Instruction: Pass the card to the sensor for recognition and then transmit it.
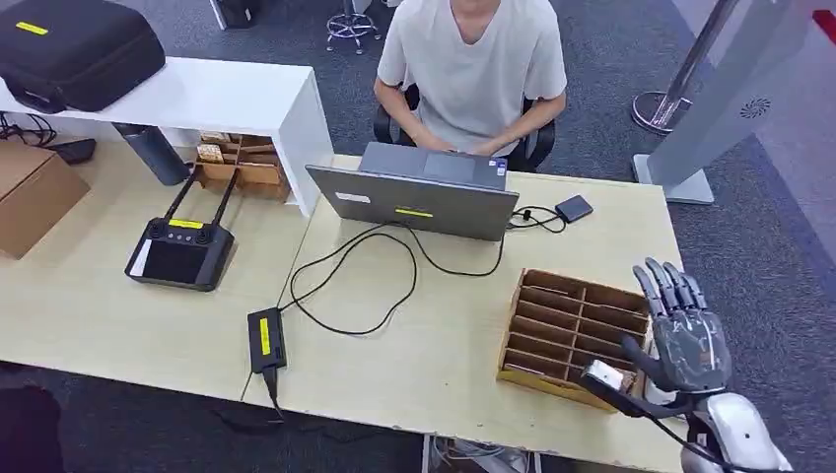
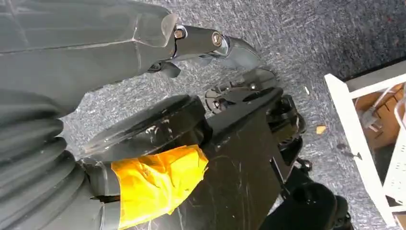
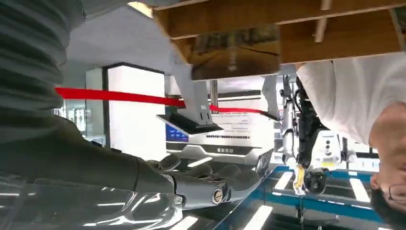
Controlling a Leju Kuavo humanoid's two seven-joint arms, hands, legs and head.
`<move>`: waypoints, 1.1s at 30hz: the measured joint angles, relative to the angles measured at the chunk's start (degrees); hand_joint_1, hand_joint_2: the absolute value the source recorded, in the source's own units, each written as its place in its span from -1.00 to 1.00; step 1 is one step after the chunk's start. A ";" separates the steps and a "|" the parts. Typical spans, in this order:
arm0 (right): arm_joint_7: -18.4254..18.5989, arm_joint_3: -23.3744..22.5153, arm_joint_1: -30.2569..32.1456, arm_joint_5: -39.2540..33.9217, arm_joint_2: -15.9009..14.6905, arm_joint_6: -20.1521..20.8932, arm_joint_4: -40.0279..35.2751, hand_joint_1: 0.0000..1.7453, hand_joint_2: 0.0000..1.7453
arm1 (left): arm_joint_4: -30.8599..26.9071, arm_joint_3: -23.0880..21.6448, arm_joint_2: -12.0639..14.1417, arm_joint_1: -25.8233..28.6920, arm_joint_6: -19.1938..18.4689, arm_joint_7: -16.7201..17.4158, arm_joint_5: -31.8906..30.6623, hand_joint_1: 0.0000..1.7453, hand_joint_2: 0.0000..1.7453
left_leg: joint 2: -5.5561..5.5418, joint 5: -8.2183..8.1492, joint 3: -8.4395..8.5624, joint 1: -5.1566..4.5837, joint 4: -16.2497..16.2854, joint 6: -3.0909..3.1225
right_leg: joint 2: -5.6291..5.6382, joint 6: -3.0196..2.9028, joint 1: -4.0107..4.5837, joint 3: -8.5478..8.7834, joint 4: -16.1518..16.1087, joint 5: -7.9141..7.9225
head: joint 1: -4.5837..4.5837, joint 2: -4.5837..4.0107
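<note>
The right hand [image 1: 687,330] hovers just beside the wooden divider tray [image 1: 572,335] on the table [image 1: 434,345], fingers spread wide, holding nothing. I cannot make out the card. The left hand [image 2: 210,45] hangs over carpet, its state unclear.

An office: a person [image 1: 471,69] sits at a laptop [image 1: 414,202] on a counter [image 1: 434,345], grey carpet [image 1: 611,89] underneath.

On the worktop [image 1: 444,365], a laptop [image 1: 414,202] sits at twelve o'clock, a remote controller [image 1: 179,254] at nine.
</note>
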 joint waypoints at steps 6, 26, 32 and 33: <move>-0.68 0.72 0.25 -0.66 -5.12 1.93 -2.43 -1.00 1.00 | 0.44 0.00 0.00 0.03 -0.26 0.00 -0.33 -1.00 1.00 | 0.01 -0.01 0.00 0.00 0.00 0.00 | 0.01 0.00 0.00 0.00 0.00 0.00 | -0.02 0.00; -3.43 2.55 -4.25 -15.01 -16.33 26.57 -10.89 -1.00 1.00 | 1.38 0.63 0.00 0.16 -1.05 -0.37 -0.39 -1.00 1.00 | 0.01 0.00 -0.02 -0.01 0.00 0.00 | 0.00 0.00 -0.02 0.00 0.01 0.00 | -0.02 0.00; -1.92 4.57 -8.55 -21.71 -19.64 38.39 -13.51 -1.00 1.00 | 1.86 1.33 0.00 0.21 -1.38 -0.44 -0.31 -1.00 1.00 | 0.01 0.00 -0.01 0.00 0.00 0.00 | 0.00 0.00 -0.01 0.00 0.01 0.00 | -0.02 0.00; -1.81 4.83 -9.18 -22.08 -20.01 39.07 -13.82 -1.00 1.00 | 1.90 1.36 -0.02 0.22 -1.38 -0.46 -0.28 -1.00 1.00 | 0.00 0.00 -0.01 0.00 0.00 0.00 | 0.00 0.00 -0.01 0.00 0.02 0.00 | -0.02 0.00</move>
